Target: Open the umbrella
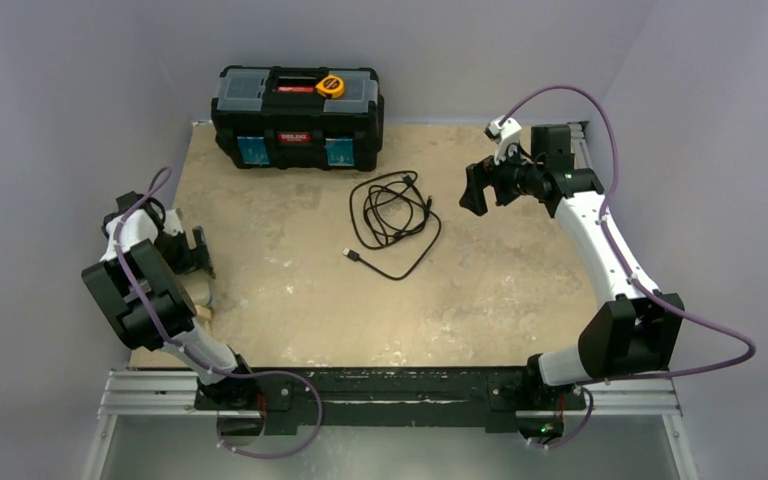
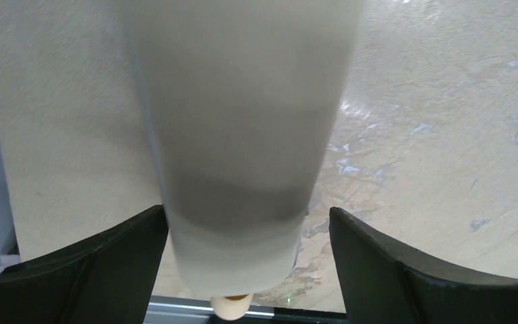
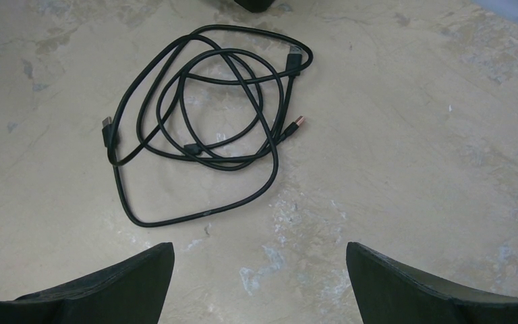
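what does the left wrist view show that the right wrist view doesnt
Only the left wrist view: the umbrella, a pale blurred tube close to the lens, between the left fingers, which stand apart. Only the right wrist view: a loose coil of black cable on the table, with nothing between the right fingers. Both: the beige table surface and a pair of dark fingers at the bottom corners.
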### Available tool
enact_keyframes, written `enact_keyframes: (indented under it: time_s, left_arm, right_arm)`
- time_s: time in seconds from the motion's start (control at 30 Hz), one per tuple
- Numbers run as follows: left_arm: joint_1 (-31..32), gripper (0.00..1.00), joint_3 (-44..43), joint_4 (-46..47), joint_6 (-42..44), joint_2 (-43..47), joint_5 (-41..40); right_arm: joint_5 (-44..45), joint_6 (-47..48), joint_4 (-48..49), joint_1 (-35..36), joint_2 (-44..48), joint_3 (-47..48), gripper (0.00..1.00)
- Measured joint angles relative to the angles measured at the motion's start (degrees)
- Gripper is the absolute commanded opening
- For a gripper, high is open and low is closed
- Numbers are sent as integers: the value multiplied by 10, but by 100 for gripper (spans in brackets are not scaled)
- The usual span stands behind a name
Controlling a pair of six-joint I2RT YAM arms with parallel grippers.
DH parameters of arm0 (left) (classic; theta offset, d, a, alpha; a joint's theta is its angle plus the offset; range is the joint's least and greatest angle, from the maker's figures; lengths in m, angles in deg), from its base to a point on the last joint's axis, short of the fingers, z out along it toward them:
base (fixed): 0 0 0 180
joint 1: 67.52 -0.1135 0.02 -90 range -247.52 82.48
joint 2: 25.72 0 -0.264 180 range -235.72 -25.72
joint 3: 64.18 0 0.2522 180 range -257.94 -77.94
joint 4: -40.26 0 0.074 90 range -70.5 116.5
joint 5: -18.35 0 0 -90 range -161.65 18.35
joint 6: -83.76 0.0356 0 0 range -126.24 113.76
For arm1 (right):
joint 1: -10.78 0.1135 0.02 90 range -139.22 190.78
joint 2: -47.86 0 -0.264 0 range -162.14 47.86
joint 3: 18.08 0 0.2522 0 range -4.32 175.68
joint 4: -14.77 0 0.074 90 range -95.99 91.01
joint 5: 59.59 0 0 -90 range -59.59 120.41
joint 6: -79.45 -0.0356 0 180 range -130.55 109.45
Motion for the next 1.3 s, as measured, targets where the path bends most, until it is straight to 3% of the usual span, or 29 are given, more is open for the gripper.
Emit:
enact_keyframes:
  time_s: [0.2,0.27,0.57,0.8,0.93,1.03,1.17,1.3]
  left_arm:
    - [76,55,-10,7,-12,-13,1]
    - [120,51,-22,11,-23,-22,6]
    - [376,42,-128,26,-106,-114,18]
    - [593,41,-330,0,-180,-257,40]
    - [681,41,-475,-18,-225,-351,48]
    - [727,43,-528,-6,-258,-387,59]
    - [757,43,-500,25,-301,-379,73]
    - [729,43,-360,88,-352,-297,76]
  right_arm:
    - [0,0,0,0,0,0,99]
    - [1,0,0,0,0,0,99]
    - [26,0,-1,-2,3,0,99]
    - [49,-14,-34,-44,7,29,99]
    - [52,-20,-49,-97,7,74,99]
    - [52,-19,-57,-125,7,93,99]
    - [43,-14,-70,-127,7,85,99]
    - [15,-15,-77,-120,3,68,98]
